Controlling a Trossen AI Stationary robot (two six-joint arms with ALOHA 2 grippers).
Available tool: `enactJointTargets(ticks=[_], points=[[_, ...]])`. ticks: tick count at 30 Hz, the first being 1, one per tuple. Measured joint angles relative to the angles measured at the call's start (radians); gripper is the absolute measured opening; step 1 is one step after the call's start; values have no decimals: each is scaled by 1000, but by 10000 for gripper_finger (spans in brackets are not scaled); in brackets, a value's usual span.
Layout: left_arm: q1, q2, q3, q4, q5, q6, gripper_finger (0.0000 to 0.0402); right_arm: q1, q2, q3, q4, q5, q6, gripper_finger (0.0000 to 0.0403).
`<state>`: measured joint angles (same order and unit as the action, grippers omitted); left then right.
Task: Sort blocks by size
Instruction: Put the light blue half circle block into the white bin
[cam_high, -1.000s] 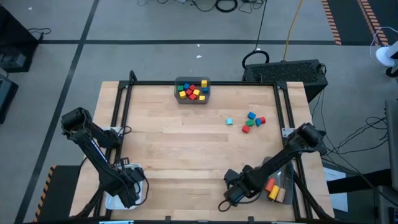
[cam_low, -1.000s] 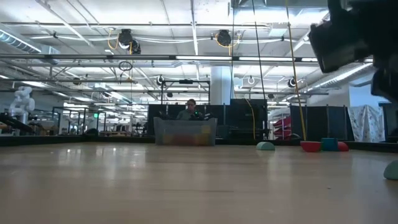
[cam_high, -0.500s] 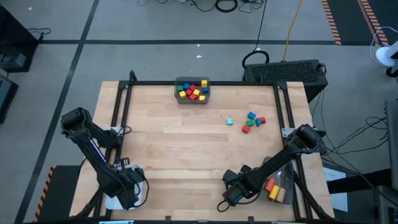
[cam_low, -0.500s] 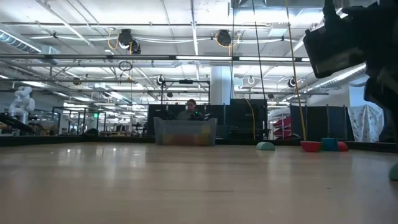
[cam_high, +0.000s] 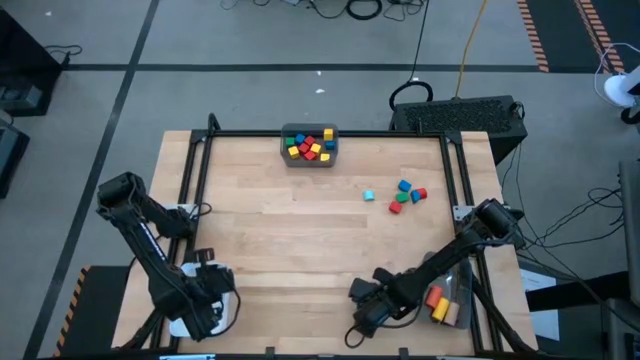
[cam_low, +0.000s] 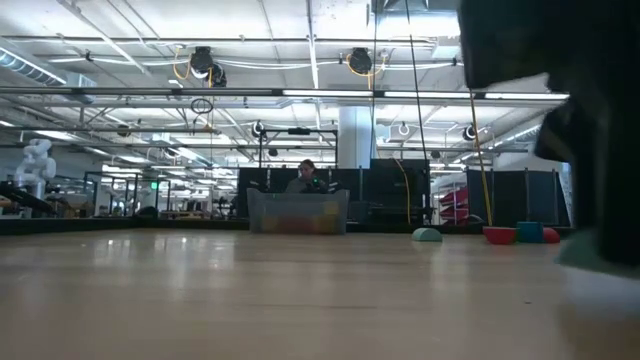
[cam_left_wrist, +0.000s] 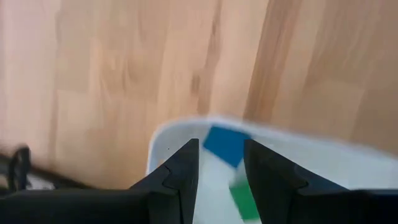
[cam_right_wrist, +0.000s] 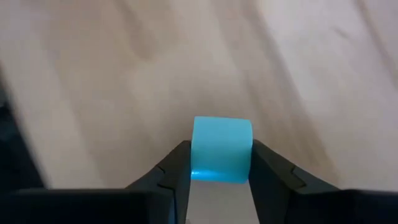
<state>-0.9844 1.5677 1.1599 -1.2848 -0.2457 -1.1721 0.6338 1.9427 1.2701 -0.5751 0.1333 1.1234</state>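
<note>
Cyan cube (cam_right_wrist: 221, 149) sits squarely between the right gripper (cam_right_wrist: 219, 163) fingers, pinched at the table's near edge. Clear bin (cam_high: 452, 295) lies just to its right. Left gripper (cam_left_wrist: 221, 165), part-open and empty, hovers over the white bin (cam_left_wrist: 323, 155).

Blurred dark arm (cam_low: 560, 90) looms over distant blocks (cam_low: 515, 234).
</note>
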Motion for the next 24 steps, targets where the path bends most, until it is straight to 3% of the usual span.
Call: enactJointTargets(ticks=[5,10,18,24], points=[[0,0,31,27,-142,64,129,-19,0,0,156,8,-110,114],[5,0,37,160,-278,206,129,-46,-1,0,307,27,-231,116],[38,0,37,494,-404,650,129,-106,-1,0,486,13,-387,113],[83,0,37,631,-444,856,129,-163,-1,0,575,-30,-455,116]])
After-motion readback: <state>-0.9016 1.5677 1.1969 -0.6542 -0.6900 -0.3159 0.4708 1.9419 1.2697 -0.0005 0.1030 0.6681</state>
